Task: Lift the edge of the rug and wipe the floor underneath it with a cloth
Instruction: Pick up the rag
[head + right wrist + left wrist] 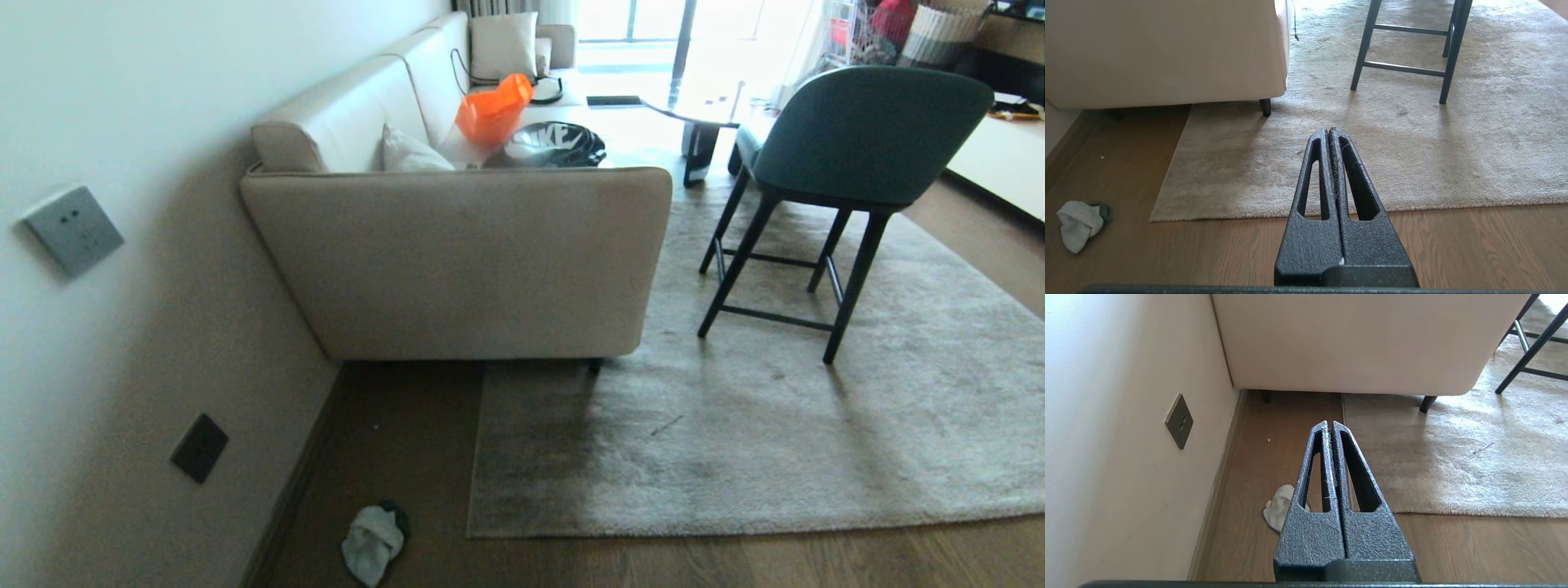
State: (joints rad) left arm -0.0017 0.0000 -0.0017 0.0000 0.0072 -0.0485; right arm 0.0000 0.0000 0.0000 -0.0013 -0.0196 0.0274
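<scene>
"NIKE" is read in large white letters on a black bag [549,145] lying on the sofa [457,261] seat, beside an orange bag [492,110]. The lettering is partly folded. No other text, label or number can be read in any view.

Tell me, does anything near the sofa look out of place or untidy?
Yes. A crumpled cloth lies on the wooden floor by the wall, apart from the rug edge. A small dark streak marks the rug. An orange bag sits loose on the sofa.
</scene>
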